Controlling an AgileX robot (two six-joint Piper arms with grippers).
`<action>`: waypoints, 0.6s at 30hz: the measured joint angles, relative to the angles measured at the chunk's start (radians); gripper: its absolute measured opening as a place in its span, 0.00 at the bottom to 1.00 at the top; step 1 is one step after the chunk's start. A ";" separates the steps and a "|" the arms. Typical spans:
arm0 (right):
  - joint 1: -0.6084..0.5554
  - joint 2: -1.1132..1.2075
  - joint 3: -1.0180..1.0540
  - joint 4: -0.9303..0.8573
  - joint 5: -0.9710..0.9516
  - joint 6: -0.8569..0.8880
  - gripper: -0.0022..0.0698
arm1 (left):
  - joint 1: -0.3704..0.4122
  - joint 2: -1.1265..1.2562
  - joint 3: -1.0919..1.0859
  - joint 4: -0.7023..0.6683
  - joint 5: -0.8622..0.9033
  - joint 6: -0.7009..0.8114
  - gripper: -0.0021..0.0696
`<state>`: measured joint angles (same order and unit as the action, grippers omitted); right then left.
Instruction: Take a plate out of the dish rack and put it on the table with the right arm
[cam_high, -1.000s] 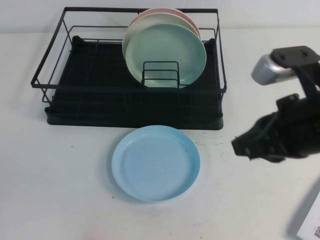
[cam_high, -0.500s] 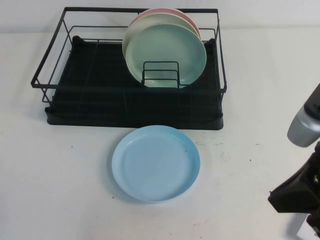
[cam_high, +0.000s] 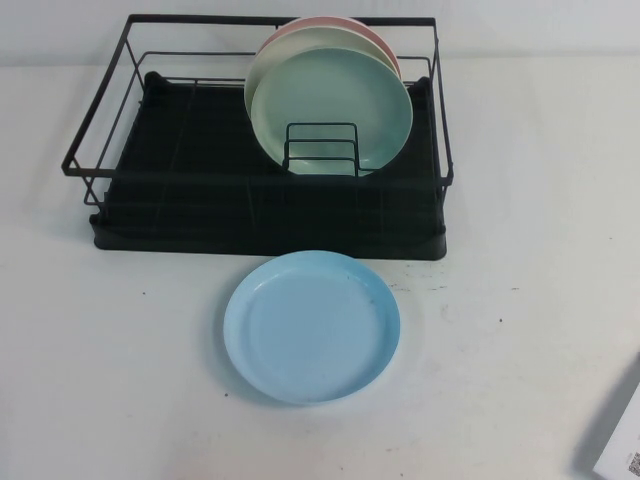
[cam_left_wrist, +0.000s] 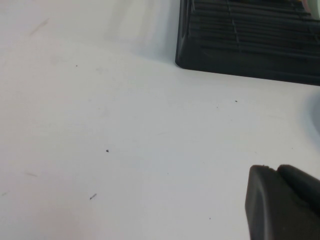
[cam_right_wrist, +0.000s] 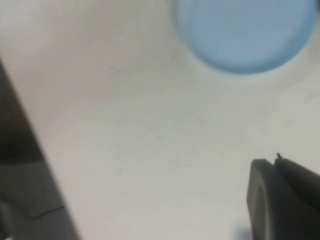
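Right wrist view: right gripper (cam_right_wrist: 287, 200), black, jaws together, empty, above the bare table (cam_right_wrist: 150, 130), well apart from the plate (cam_right_wrist: 245, 30). Left gripper (cam_left_wrist: 285, 205): dark, over the table near the dish rack (cam_left_wrist: 250, 37); jaws together, empty. Plate: round, matte sky-blue, flat on the white table just in front of the black wire rack. Mint-green plate (cam_high: 335, 105), cream plate (cam_high: 262, 68) and pink plate (cam_high: 345, 24) stand upright inside.

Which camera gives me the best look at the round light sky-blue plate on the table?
The high view: the round light sky-blue plate lies whole and flat on the white table, in front of the black wire dish rack. The right wrist view shows it blurred and cut off; the left wrist view shows at most a sliver.
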<state>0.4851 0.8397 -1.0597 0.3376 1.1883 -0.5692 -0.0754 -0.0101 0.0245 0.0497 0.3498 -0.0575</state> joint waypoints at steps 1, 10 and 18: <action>-0.028 -0.052 0.000 -0.015 -0.024 -0.032 0.00 | 0.000 0.000 0.000 0.000 0.000 0.000 0.02; -0.264 -0.338 0.000 -0.032 -0.071 -0.089 0.00 | 0.000 0.000 0.000 0.000 0.000 0.000 0.02; -0.323 -0.451 0.045 -0.010 -0.230 -0.082 0.00 | 0.000 0.000 0.000 0.000 0.000 0.000 0.02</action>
<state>0.1619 0.3883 -1.0145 0.3277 0.9582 -0.6516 -0.0754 -0.0101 0.0245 0.0497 0.3498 -0.0575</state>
